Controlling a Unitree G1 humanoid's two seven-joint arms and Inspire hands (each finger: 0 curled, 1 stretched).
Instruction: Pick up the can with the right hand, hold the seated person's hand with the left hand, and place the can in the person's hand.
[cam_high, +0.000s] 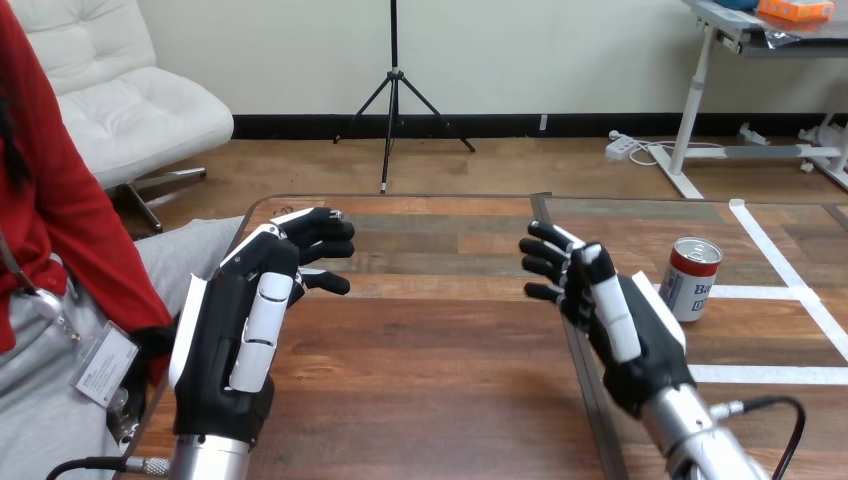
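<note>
A red and white can (692, 278) stands upright on the wooden table (440, 380), toward the right. My right hand (610, 320) hovers just left of it, a short gap apart, fingers relaxed and holding nothing. Over the table's left part is my left hand (245, 330), also open, its fingers pointing right, toward my other hand. The person sits at the left edge of the view, beside the table's left side; their hand is hidden behind my left forearm and the table edge.
White tape lines (790, 280) cross the table's right end, near the can. A dark seam (580, 360) runs front to back under my right hand. Bare wood lies between my two hands.
</note>
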